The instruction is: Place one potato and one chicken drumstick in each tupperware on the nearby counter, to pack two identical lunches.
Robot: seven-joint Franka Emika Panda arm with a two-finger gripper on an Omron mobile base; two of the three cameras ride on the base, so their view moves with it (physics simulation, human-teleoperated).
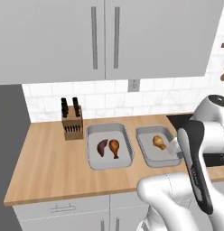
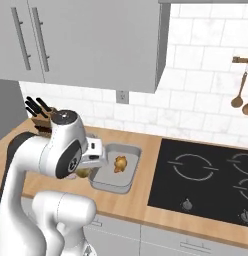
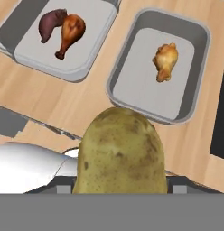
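Yellowish-green potato [image 3: 120, 153] between half-open jaws (gripper [image 3: 120, 187]) — above counter [image 3: 64, 103]

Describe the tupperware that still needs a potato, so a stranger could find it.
On the wooden counter, two grey trays lie side by side between the knife block and the cooktop. It is the tray beside the cooktop, holding one drumstick alone.

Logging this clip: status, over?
Gripper shut on yellowish potato, short of right tupperware. That tray holds one yellower drumstick; left tupperware has reddish potato and drumstick. Path unobstructed.
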